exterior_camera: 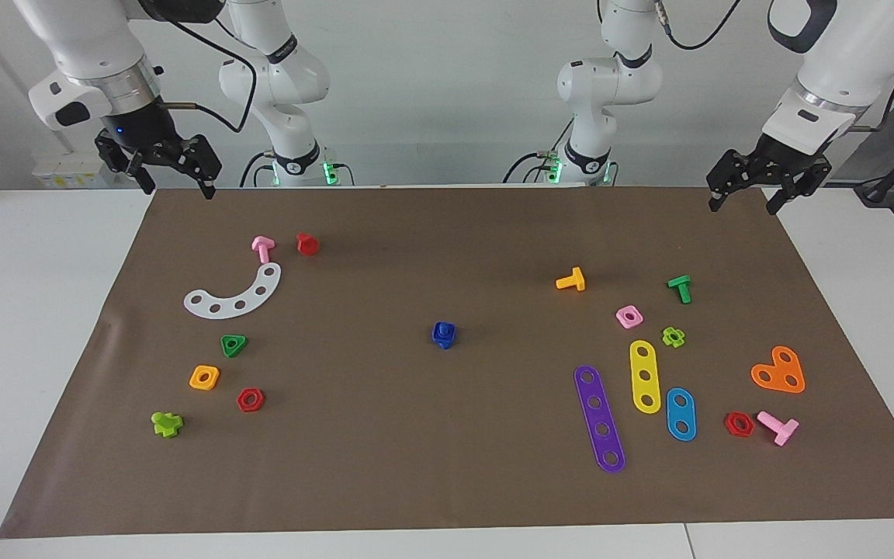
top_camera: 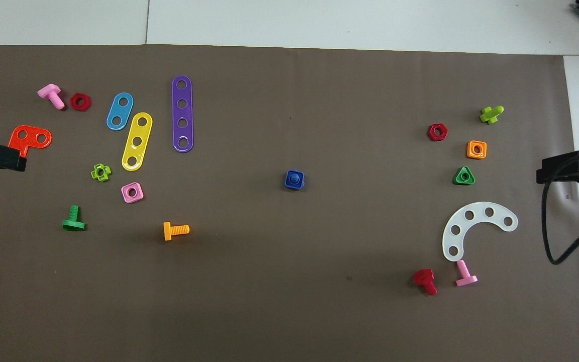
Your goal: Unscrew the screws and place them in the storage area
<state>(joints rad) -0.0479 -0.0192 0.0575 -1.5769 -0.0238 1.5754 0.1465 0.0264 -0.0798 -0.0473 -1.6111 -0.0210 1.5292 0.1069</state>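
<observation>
Blue bolt+nut alone mid-mat, bare paper around; L gripper & R gripper spread, over mat side edges.

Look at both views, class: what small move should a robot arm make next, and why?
Probably bring one claw, say the right claw, down over the blue bolt in the middle of the mat. Its nut looks screwed on, nothing holds it, and both claws, the left claw too, hang open above the mat's side edges, away from every part.
</observation>
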